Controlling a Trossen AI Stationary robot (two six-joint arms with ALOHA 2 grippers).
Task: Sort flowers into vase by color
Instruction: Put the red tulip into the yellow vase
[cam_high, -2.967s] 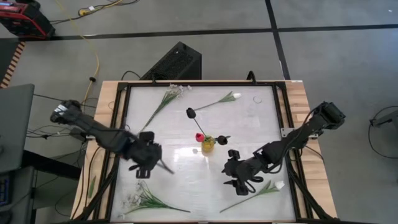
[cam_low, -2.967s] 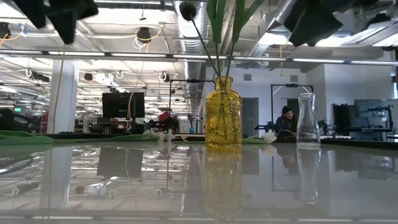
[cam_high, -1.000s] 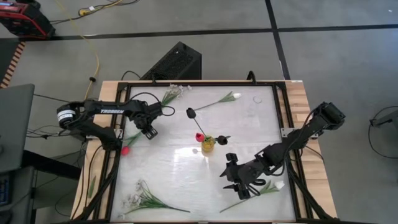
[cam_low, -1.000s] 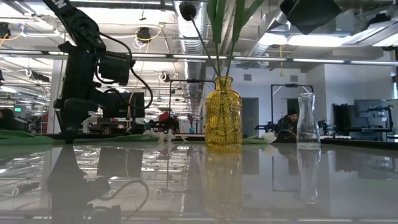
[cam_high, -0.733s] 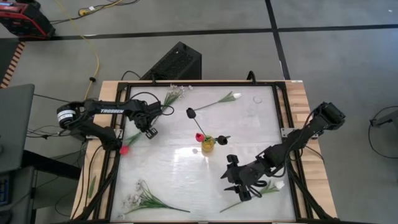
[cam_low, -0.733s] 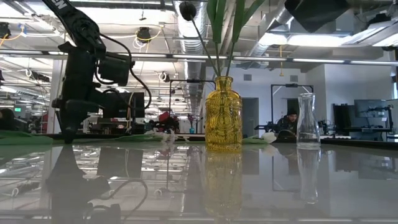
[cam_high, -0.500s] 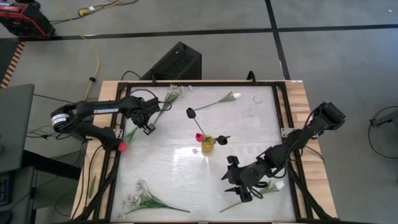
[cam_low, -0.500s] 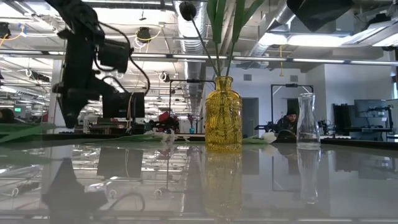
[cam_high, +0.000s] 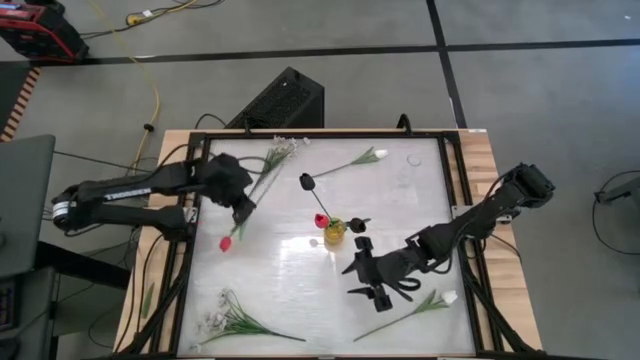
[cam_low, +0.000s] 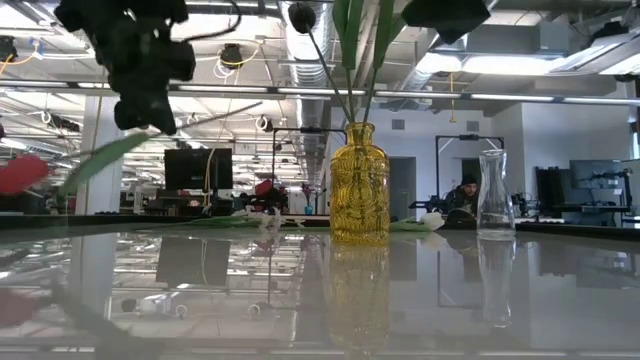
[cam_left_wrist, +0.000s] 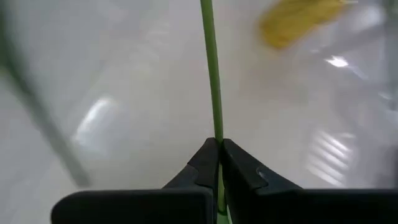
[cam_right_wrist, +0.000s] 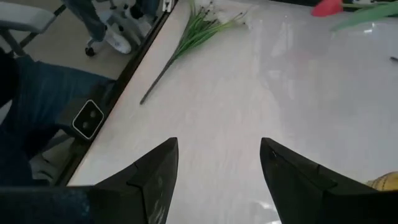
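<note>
Left gripper (cam_left_wrist: 218, 163) clamped; right gripper (cam_right_wrist: 217, 163) agape.

- Yellow vase (cam_left_wrist: 303, 20) — blurred, cut by left wrist frame edge.
- Red tulip (cam_low: 22, 172) — smeared in low view, cropped at the edge.
- Stem (cam_left_wrist: 210, 74) runs out of frame — bloom unseen.

Overhead view straight down; low view level across the table (cam_high: 300, 280), sharing yellow vase (cam_low: 359, 183).
</note>
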